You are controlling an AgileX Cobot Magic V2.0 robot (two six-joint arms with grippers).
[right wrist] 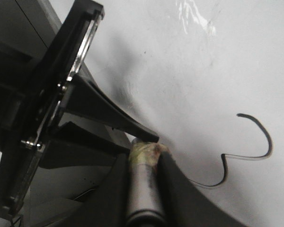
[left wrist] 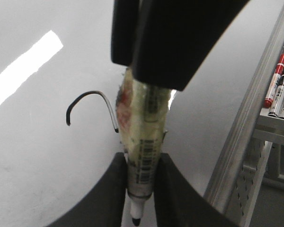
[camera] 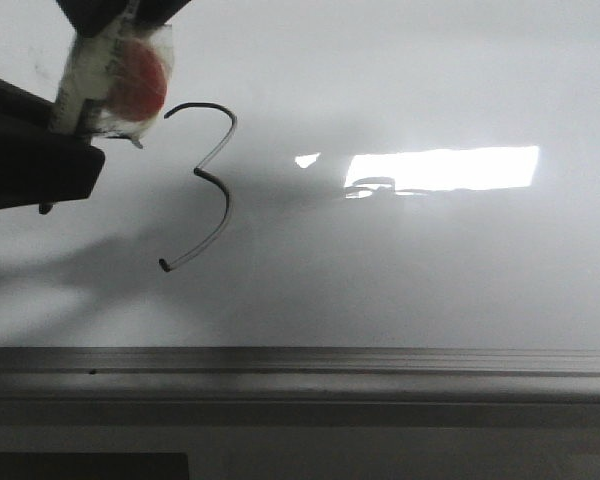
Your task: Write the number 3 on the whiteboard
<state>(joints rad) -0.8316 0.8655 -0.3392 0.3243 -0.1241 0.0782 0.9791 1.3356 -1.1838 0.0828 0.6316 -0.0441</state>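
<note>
The number 3 (camera: 208,185) is a thin black line on the whiteboard (camera: 400,270), left of centre. Parts of it show in the left wrist view (left wrist: 87,97) and the right wrist view (right wrist: 248,153). A tape-wrapped marker pen (camera: 105,80) with a red patch hangs up and left of the digit's top. My left gripper (left wrist: 141,158) is shut on the pen's barrel (left wrist: 144,137) near its bare tip (left wrist: 136,218). My right gripper (right wrist: 146,153) is shut on the pen's dark other end (right wrist: 143,189). I cannot tell whether the tip touches the board.
A grey metal rail (camera: 300,365) runs along the board's lower edge and shows in the left wrist view (left wrist: 246,123). A bright rectangular light reflection (camera: 445,168) lies right of the digit. Spare red and black markers (left wrist: 280,85) stand in a tray beyond the rail.
</note>
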